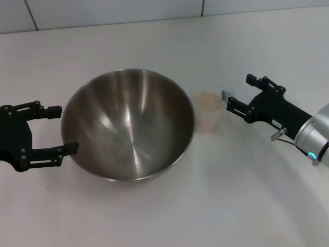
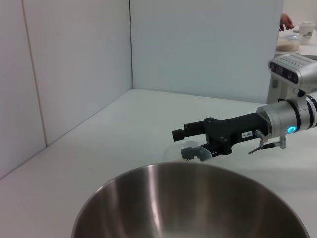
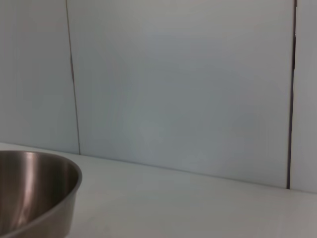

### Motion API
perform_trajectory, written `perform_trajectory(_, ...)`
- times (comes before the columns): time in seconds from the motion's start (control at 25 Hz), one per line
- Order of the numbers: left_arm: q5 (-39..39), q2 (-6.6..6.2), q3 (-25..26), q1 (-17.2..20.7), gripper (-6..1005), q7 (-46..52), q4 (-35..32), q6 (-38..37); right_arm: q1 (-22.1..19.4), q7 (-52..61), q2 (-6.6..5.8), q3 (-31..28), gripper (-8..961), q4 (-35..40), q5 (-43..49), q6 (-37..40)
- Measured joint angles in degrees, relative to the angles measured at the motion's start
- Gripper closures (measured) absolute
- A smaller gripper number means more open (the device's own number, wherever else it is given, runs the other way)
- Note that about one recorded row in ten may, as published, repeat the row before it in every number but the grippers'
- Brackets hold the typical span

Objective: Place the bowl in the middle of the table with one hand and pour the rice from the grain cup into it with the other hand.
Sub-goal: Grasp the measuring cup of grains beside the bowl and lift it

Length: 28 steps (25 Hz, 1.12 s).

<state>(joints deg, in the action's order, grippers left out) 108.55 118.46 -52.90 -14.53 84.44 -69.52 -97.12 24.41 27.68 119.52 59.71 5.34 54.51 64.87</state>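
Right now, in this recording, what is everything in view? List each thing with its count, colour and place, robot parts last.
bowl: one, shiny steel, empty, mid-table between the two pincers.
grain cup: one, clear plastic, upright just right of the bowl.
rice: one heap, pale beige, filling the cup.
table: one, white, under everything.
wall panels: white, behind the table.
left pincer: one, black, open, at the bowl's left rim, one finger over it.
right pincer: one, black with silver wrist, open, beside the cup's right, not yet closed on it.
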Motion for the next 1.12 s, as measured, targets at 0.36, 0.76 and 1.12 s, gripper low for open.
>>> perform_trajectory(0.36,0.2,-0.07,0.0,-0.3,170,0.4,0.0,0.1,1.0,-0.6,0.26,0.2,325,-0.2,0.0,-1.3)
perform_trajectory(0.76,0.3,-0.13,0.0,-0.8,170,1.0,-0.1,0.1,0.9,-1.2,0.27,0.0,631,-0.1,0.0,-1.0)
perform_trajectory(1.12,0.8,-0.16,-0.5,-1.2,170,1.3,-0.4,0.1,0.3,-1.5,0.26,-1.0,916,0.1,-0.1,1.0)
